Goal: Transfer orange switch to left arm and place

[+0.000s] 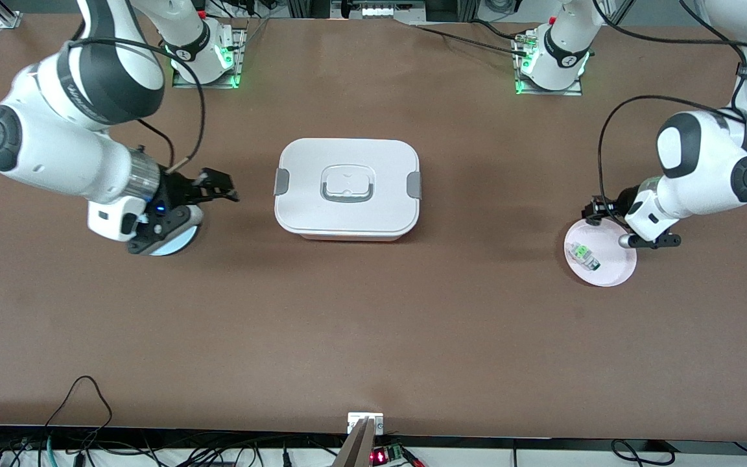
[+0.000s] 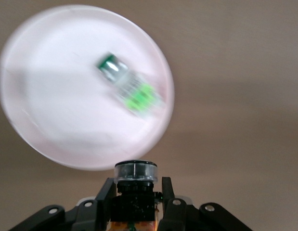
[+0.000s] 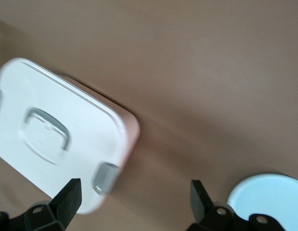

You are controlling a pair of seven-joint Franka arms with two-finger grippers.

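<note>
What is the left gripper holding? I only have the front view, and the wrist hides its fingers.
Observer: In the left wrist view, the left gripper is shut on the orange switch.
Operator: Which end is gripped?
Observer: The orange end sits down between the fingers. The round barrel sticks out toward the pink plate.
Operator: Is the right gripper ready to receive it?
Observer: In its own wrist view, the right gripper is open, with nothing between its fingers. Only bare table and a corner of the box show between them.
</note>
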